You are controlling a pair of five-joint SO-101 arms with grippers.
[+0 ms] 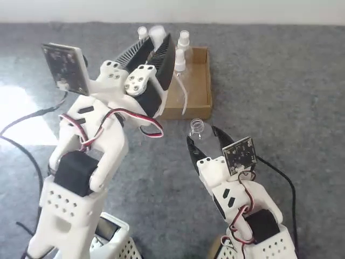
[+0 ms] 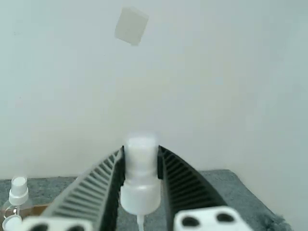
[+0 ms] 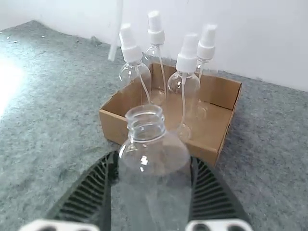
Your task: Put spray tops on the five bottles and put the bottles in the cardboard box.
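Capped bottles [image 3: 185, 86], four, clear with white spray tops: upright, clustered at the far end of the cardboard box [image 3: 219, 91], at least two inside it.
Uncapped bottle [image 3: 153, 154], clear: upright, gripped by right gripper [image 3: 154, 161], near the box.
Spray top [image 2: 140, 178], white, tube downward: clamped in left gripper [image 2: 140, 150].

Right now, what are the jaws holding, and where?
The left jaws pinch a spray top by its head; the right jaws squeeze an open bottle by its body.

Table [image 1: 280, 81]: grey, felt-like surface, fibrous, lightly speckled. Plain white wall [image 1: 242, 11] along table's far edge, meeting it in straight line. Bright glare [image 1: 16, 113] on table at left of high view, washing grey out to white. Pale square [image 2: 131, 26] high on wall in left wrist view, tilted, blurred; cannot tell what.
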